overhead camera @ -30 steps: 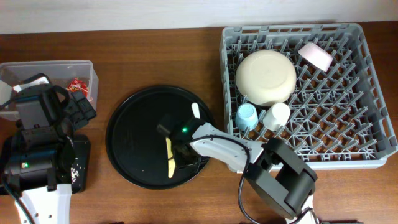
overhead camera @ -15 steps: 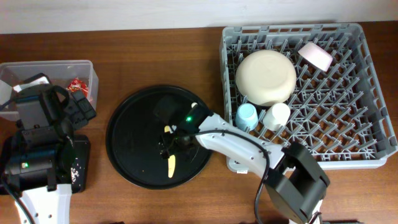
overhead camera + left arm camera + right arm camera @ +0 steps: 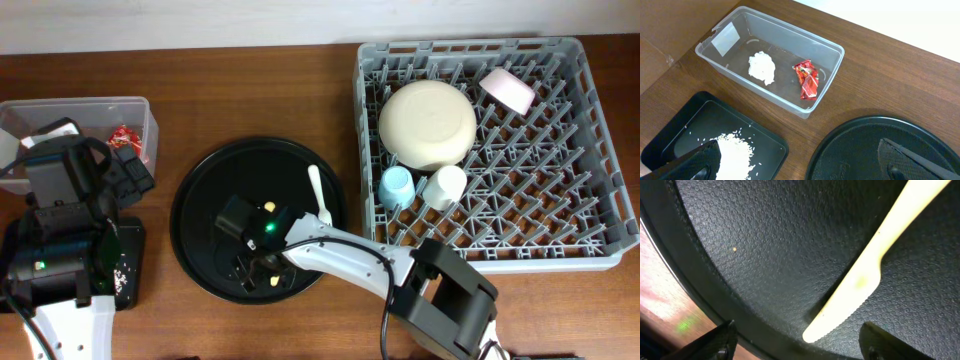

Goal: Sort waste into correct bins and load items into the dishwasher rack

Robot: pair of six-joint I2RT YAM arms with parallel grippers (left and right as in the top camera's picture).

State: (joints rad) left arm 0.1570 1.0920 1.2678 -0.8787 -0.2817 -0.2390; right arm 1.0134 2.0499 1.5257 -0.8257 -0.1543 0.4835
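Grey plastic rack (image 3: 570,262) fills the right side of the overhead view. It holds a cream bowl (image 3: 427,122) upside down near its upper left, a pink bowl (image 3: 508,90) tilted toward the top edge, and a light blue cup (image 3: 397,186) beside a white cup (image 3: 446,185) just below the cream bowl.

A round black tray (image 3: 215,190) sits at the centre of the table. A pale spoon (image 3: 318,192) lies near the tray's upper right rim. The right arm reaches over the lower part of the tray. In the right wrist view, the right gripper (image 3: 800,341) is spread wide and grasps nothing. Its two fingers show at the bottom corners of that frame. A pale yellow plastic knife (image 3: 865,277) lies flat on the textured tray, running from the top right down to a tip between the fingers, close to the tray's rim.

In the left wrist view, a clear plastic box (image 3: 790,26) in the upper left holds a crumpled white napkin (image 3: 762,67) and a red wrapper (image 3: 806,80), lying apart from each other. A shallow black tray (image 3: 775,143) at the lower left carries a heap of rice (image 3: 732,150). The left gripper (image 3: 800,167) hangs above the table, fully parted and empty.
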